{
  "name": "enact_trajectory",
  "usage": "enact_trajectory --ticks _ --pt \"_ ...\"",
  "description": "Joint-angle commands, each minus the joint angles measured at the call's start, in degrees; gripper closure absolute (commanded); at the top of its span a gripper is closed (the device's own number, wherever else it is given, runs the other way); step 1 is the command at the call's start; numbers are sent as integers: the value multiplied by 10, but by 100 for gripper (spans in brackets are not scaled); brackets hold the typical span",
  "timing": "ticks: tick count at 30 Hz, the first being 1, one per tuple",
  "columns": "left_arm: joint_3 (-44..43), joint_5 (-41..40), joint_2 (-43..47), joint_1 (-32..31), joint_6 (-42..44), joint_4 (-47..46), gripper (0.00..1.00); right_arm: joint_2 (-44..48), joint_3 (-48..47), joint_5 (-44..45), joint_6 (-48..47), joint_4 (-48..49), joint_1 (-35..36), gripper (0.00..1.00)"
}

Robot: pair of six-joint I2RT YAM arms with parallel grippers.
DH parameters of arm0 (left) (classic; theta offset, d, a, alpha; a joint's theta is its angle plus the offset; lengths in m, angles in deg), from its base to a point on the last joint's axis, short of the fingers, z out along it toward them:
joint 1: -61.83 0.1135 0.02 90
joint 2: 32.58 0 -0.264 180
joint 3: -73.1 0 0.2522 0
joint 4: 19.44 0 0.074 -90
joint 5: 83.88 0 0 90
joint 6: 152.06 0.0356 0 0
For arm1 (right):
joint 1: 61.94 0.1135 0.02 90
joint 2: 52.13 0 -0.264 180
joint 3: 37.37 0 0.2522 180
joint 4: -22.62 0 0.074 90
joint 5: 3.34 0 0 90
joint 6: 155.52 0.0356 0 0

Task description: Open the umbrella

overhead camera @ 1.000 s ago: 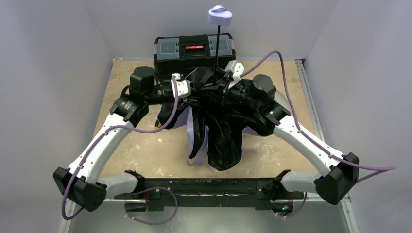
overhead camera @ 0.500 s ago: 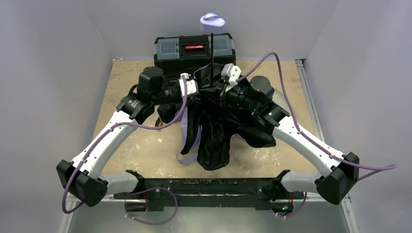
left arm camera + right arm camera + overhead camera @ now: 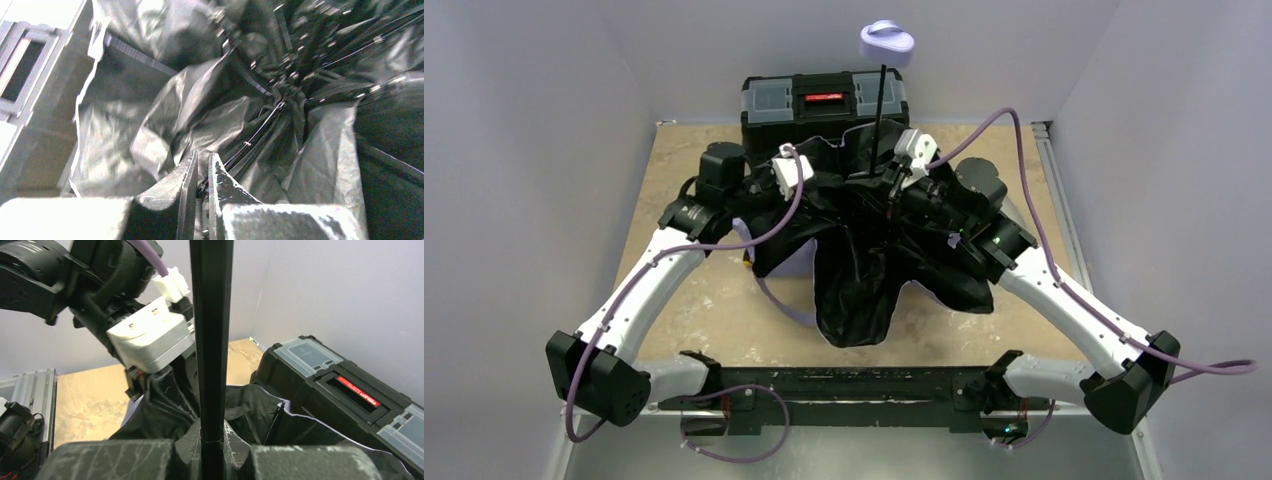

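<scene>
right hand (image 3: 212,446) tight around umbrella (image 3: 864,270) shaft; left hand (image 3: 201,172) narrow on its lining

The left arm (image 3: 639,290) and right arm (image 3: 1069,310) have smooth white links joined by chunky black joint housings, both bolted to a black base rail (image 3: 854,385). A purple cable (image 3: 1014,135) runs loosely along each arm to a white wrist block, and the left claw (image 3: 200,165) has dark, scuffed fingers.
</scene>
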Motion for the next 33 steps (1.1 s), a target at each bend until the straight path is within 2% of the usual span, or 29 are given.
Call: enact_trajectory --ticks 1,10,18,21,24,26,30,33 --pt "5 -71 -24 53 -3 13 97 44 -43 8 14 48 -9 100" --pt "23 -80 -40 68 24 13 100 43 -52 -15 97 69 -83 100" --pt "-3 -41 -43 104 10 26 98 42 -45 -24 88 56 -97 100" --pt "-26 38 -15 104 -11 26 87 29 -46 -23 87 48 -96 100" --pt "-51 115 21 104 -61 -4 65 16 -45 -19 79 46 -93 100" --pt "-82 149 34 103 -92 -19 54 7 -46 -18 67 43 -87 100" --pt "-136 175 38 99 -132 -37 46 -7 -55 -22 56 35 -72 100" --pt "-153 207 37 82 -110 -27 49 -14 -56 -19 54 43 -58 100"
